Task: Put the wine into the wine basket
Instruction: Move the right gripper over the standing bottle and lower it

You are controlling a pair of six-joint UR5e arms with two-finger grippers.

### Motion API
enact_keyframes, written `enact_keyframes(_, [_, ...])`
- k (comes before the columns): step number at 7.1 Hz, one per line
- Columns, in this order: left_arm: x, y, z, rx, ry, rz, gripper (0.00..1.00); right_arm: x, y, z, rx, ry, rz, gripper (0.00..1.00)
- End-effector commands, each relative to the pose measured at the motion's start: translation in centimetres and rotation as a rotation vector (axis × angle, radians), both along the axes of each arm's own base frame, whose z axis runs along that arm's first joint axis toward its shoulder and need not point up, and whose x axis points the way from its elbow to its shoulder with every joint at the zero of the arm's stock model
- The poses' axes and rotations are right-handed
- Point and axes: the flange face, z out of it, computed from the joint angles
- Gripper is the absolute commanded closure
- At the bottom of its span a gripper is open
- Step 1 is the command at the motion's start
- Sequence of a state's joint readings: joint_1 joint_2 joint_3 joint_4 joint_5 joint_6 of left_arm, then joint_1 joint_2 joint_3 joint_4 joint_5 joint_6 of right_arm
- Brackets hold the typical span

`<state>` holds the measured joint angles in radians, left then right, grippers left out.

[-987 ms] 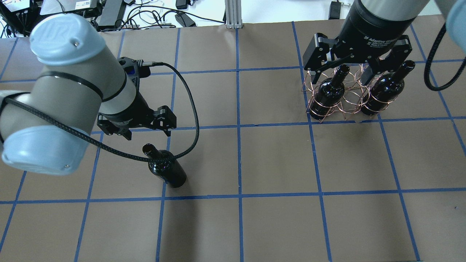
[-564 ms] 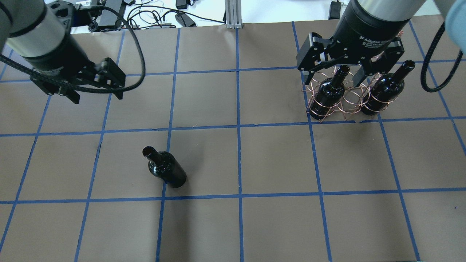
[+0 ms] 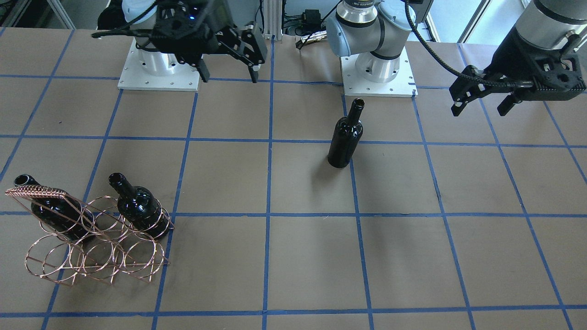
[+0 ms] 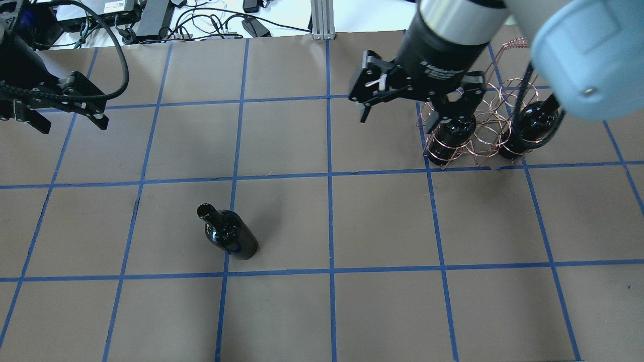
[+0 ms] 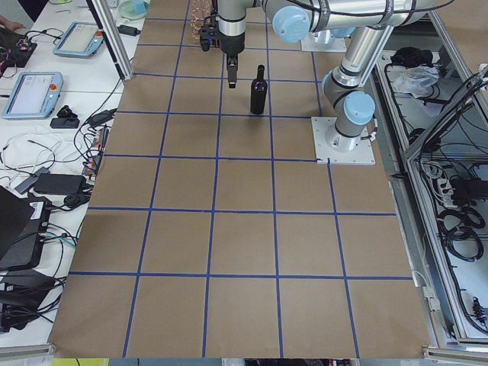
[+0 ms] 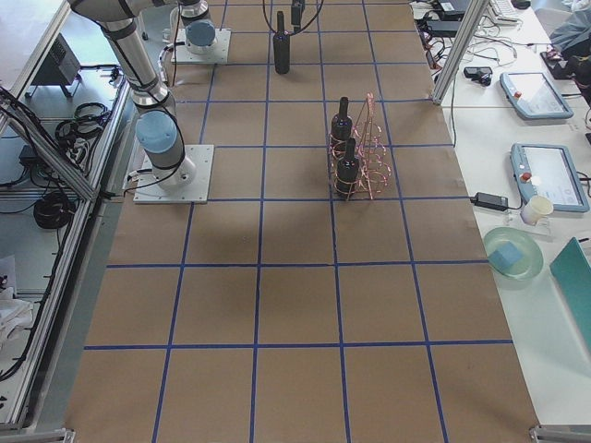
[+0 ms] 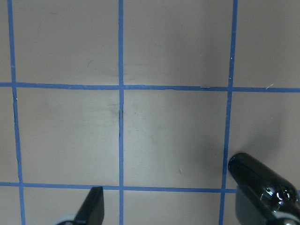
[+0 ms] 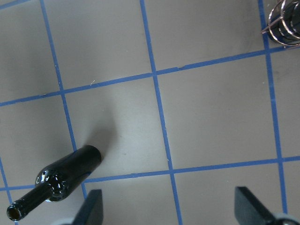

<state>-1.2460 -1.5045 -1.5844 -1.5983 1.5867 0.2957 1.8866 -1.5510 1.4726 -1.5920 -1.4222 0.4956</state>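
A near-black wine bottle (image 4: 230,235) stands upright alone on the brown table; it also shows in the front view (image 3: 345,137) and in both wrist views (image 7: 262,187) (image 8: 65,178). The copper wire wine basket (image 4: 483,123) (image 3: 91,247) stands at the far right and holds two more bottles (image 4: 449,134) (image 4: 532,125). My right gripper (image 4: 402,118) (image 3: 229,79) is open and empty, raised just left of the basket. My left gripper (image 4: 70,123) (image 3: 479,110) is open and empty, far left of the loose bottle.
The table is brown with blue tape grid lines (image 4: 329,176). Cables and electronics (image 4: 151,20) lie beyond its far edge. The arms' base plates (image 3: 378,75) sit at the robot's side. The basket's braided handle (image 3: 41,192) rises above its rings.
My left arm has swung away from the loose bottle to the far left. My right gripper has moved from over the basket's bottles to the left of the basket. Both stay open.
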Motion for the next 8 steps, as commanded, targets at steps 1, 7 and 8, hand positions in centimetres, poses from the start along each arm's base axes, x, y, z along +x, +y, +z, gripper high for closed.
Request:
enact_keyframes(1, [4.0,-0.6,-0.8,0.003,-0.001,-0.036,0.0,3.6,0.6,-1.3,-0.028,0.047,0.002,0.0])
enact_keyframes(7, [4.9,-0.6,-1.5,0.016,0.004,-0.031,0.0,4.3,0.9,-1.7,0.007,0.037,-0.063,0.0])
enact_keyframes(8, [5.0,-0.6,-1.5,0.016,0.004,-0.029,0.0,7.0,1.5,-2.1,0.02,0.032,-0.108,0.0])
